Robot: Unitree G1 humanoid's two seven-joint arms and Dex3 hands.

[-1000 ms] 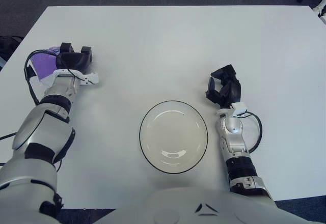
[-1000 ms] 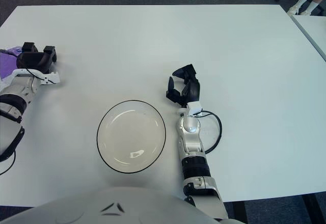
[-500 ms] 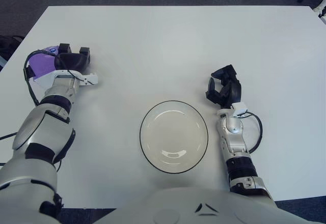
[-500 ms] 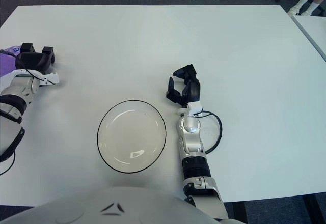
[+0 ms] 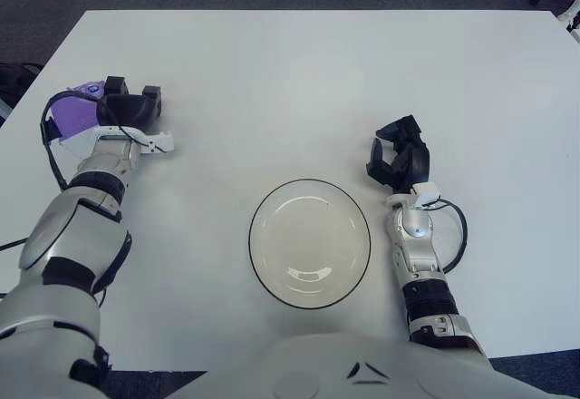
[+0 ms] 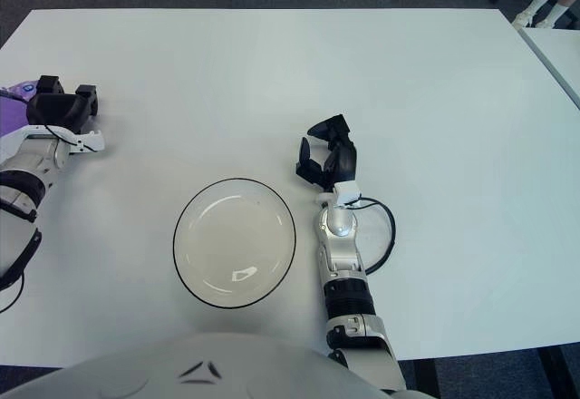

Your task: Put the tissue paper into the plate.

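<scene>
White laminate covers the broad table (image 5: 299, 72) in the left eye view, where the robot's left hand (image 5: 125, 107) sits near the table's left edge with its black fingers curled against a purple packet of tissue paper (image 5: 74, 114). The packet shows just to the left of the palm, partly hidden by the fingers, and whether it is fully gripped or only pressed cannot be told. A shallow, clear glass plate with a dark rim (image 5: 309, 243) lies near the front edge at centre, well apart from the packet, with nothing in it. Just to the plate's right, the right hand (image 5: 399, 158) points away from the robot, its black fingers loosely bent and holding nothing.

From the right eye view, the left hand (image 6: 60, 107) appears at the far left edge of the table (image 6: 272, 63), with only a sliver of the purple packet (image 6: 13, 109) visible beside it. The plate (image 6: 234, 242) sits left of centre, and the right hand (image 6: 329, 157) shows beside its upper right rim, not touching it.
</scene>
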